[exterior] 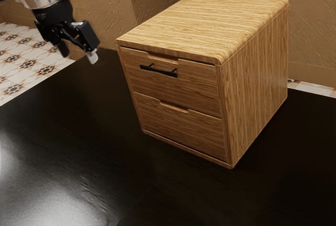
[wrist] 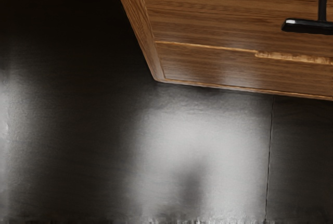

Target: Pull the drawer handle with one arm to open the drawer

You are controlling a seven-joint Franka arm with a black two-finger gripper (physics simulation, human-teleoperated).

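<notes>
Glossy black worktop filled the foreground, and on it, toward the exterior view's right, stood the wooden cabinet with two drawers stacked in its front face. The top drawer carried the drawer handle, a slim black bar held off the wood on two short posts; the lower drawer showed only a cut notch at its upper edge. Both fronts sat flush with the carcass, so the drawer was shut and nothing had been pulled yet. The bar's long axis ran level across the drawer front, from the exterior view's left toward its right, and the front itself faced the exterior view's lower left, roughly toward the arm, which would be the line of the pull. I judged the handle rigid, thin and probably smooth (a bare metal look, so it might slip under a loose pinch), and the drawer a stiff wooden box that should slide out straight, with some drag at the start. The best hold looked to be the bar's middle, between the posts, with the fingers closing over it from above and below. The pincer hung spread and empty at the exterior view's upper left, well apart from the cabinet. In the wrist view the handle lay off to one side, above the lower drawer's front.
</notes>
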